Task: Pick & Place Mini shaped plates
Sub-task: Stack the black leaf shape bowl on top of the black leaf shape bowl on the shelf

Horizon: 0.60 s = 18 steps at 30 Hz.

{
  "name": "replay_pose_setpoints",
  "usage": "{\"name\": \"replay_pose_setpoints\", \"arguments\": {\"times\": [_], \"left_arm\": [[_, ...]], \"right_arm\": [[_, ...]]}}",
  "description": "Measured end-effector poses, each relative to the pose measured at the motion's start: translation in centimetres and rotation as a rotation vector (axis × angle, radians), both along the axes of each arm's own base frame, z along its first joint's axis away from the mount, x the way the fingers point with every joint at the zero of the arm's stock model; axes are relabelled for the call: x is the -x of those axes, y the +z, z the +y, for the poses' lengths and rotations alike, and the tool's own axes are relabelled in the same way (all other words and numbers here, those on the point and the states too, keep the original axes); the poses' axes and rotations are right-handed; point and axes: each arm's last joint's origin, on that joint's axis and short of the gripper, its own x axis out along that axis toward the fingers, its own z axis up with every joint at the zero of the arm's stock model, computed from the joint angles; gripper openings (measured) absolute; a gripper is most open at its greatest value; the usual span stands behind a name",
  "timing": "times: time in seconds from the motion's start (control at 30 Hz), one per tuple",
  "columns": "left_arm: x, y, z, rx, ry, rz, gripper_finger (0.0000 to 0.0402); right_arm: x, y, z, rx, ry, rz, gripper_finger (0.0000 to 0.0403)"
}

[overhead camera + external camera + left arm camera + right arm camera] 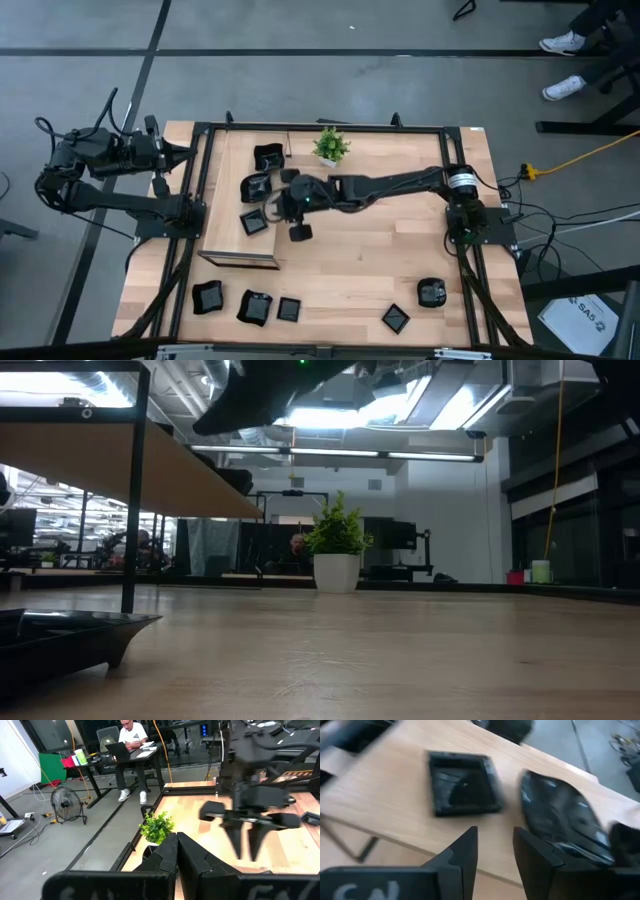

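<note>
- The right gripper (272,203) hangs over the raised wooden shelf (225,240), its fingers (462,852) a narrow gap apart and empty.
- Just past them a square plate (462,782) lies flat on the shelf, slightly skewed to the edge; it has no long axis.
- Beside it, a rounded plate (562,822).
- More plates (255,306) sit along the table's near edge.
- The left gripper (176,857) is closed, empty, off the table's left side.

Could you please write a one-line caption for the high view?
Right gripper open above black mini plates on a raised wooden shelf.
</note>
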Motion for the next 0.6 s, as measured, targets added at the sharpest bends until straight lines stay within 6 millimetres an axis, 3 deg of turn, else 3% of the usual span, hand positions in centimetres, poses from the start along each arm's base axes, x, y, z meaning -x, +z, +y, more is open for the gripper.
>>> {"name": "replay_pose_setpoints", "arguments": {"times": [0.2,0.37,0.6], "left_arm": [[0.0,0.0,0.0,0.0,0.0,0.0,0.0004],[0.0,0.0,0.0,0.0,0.0,0.0,0.0004],[0.0,0.0,0.0,0.0,0.0,-0.001,0.0004]], "right_arm": [[0.4,-0.1,3.7,0.008,0.082,0.014,0.0116],[1.6,-1.0,6.3,0.02,0.166,0.143,0.0109],[4.4,0.1,8.2,-0.179,0.219,0.302,0.0102]]}}
